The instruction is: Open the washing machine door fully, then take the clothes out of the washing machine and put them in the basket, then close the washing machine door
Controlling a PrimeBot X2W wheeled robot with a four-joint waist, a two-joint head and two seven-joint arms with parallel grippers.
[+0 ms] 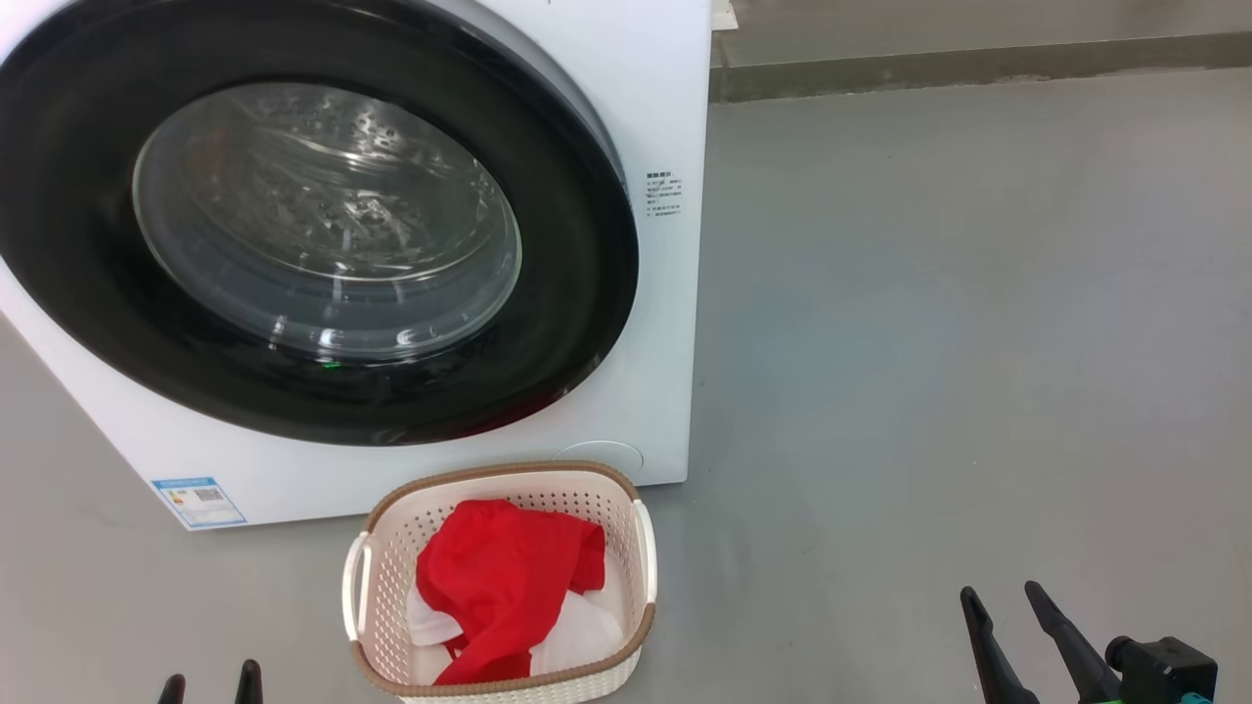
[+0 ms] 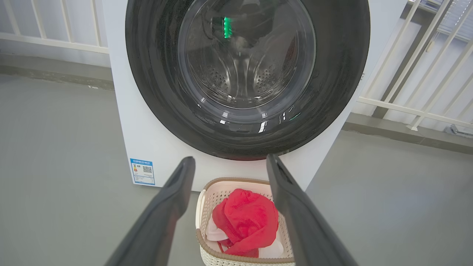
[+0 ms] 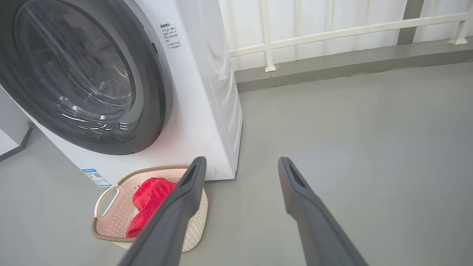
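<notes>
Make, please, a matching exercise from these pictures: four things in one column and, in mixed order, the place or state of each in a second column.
1. washing machine door
2. clothes
3. basket
4. blue label

A. lying in the basket
B. shut on the washing machine
C. stuck low on the machine's white front
D. standing on the grey floor

Pairs: 1-B, 2-A, 3-D, 4-C

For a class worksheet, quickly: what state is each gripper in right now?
Left gripper: open, holding nothing.
Right gripper: open, holding nothing.
</notes>
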